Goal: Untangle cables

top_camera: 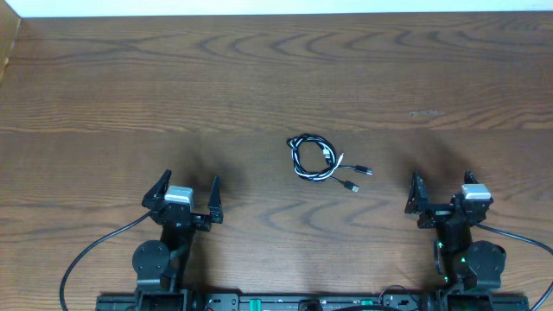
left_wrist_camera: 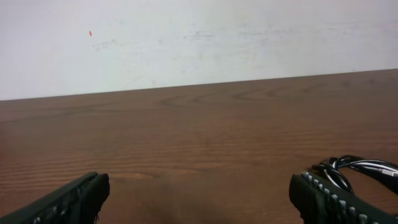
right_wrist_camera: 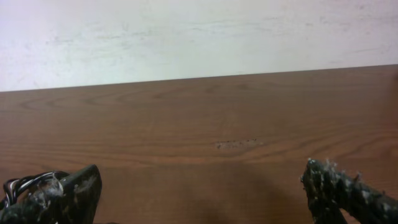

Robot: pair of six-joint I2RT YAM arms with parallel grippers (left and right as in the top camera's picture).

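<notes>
Along the near edge of the wooden table the two arms sit low, one towards each near corner, with their own thick black leads curling off behind them. The left gripper has its jaws spread wide and nothing between them. In its wrist view the two fingers frame only bare wood. The right gripper is just as wide and just as empty. Neither one touches the cables.

Those lie a little farther in, about midway between the two grippers and well apart from both, near the middle of the table. They are wound together into one small loose coil, white strands and black strands running side by side around the same loop. Two short tails trail out of it towards the right arm, each ending in a small plug. From the left wrist the coil only peeks in beside the right-hand finger. From the right wrist it shows behind the left-hand finger.

Beyond the coil there is open wood with a faint scuff, then the far edge and a pale wall.

As I read it, the job has not begun. The two cords are wrapped as one, nothing is gripped, and all the separating is left to do.
</notes>
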